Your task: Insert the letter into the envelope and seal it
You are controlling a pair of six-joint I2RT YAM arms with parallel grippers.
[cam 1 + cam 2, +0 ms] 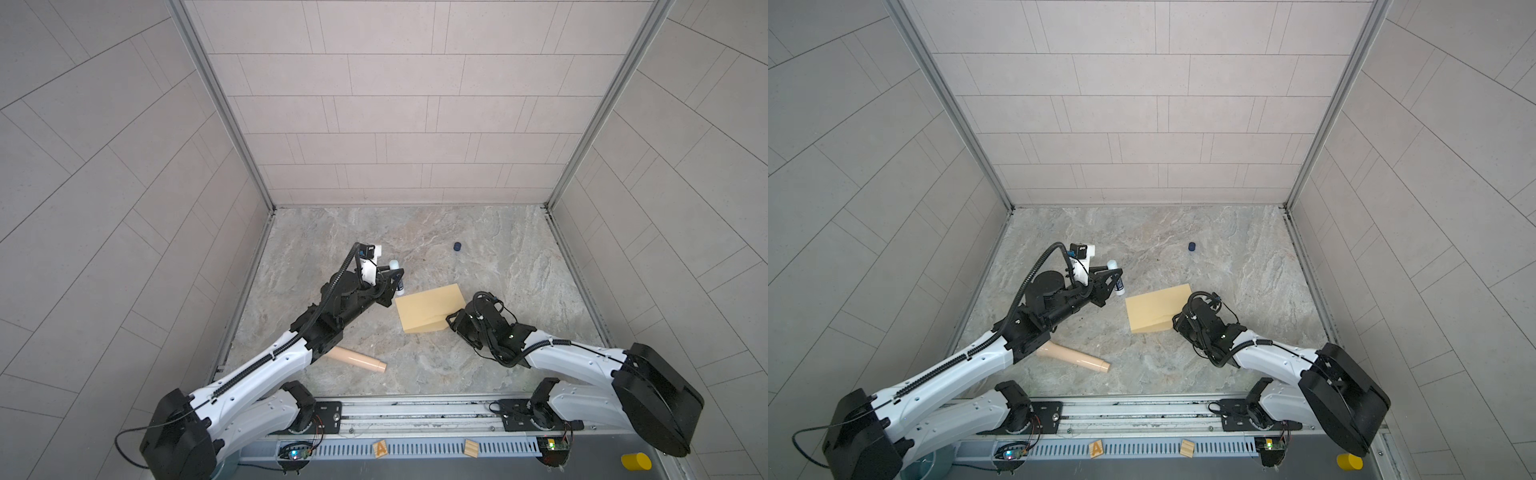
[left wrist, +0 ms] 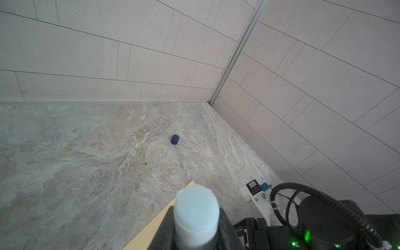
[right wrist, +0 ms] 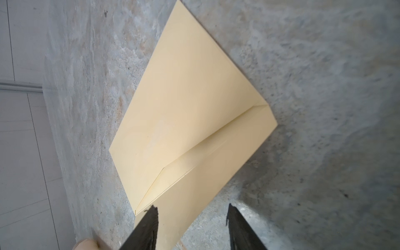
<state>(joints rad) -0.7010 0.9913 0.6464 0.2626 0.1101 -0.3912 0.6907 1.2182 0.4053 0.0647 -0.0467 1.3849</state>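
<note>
While the left gripper [image 1: 395, 279] pinched the one glue stick [image 2: 195, 207] between its jaws, the stick's pale blue tip bare, the right gripper [image 3: 192, 213] stood with its fingers [image 3: 149, 225] spread apart and nothing clamped between them. One finger overlapped the edge of the flap and the second hung over the bare table [image 1: 498, 257]; whether either touched down could not be told.

One envelope [image 1: 428, 307] lay flat near the middle of the table, between the two grippers in both top views. Its angled flap was open, reaching out from the body at the end nearest the right gripper. Nothing of its contents could be seen. The glue stick was held near the envelope's far left corner.

Counted around it:
- One dark blue cap [image 1: 457, 247] lay on the table well beyond the envelope, toward the back wall.
- One beige tube [image 1: 359, 360] lay on its side at the front left, partly under the left arm.
- Two wooden blocks [image 1: 380, 449] sat on the front rail, one of them marked A.
- One yellow cylinder [image 1: 636, 461] lay off the table at the front right.
</note>
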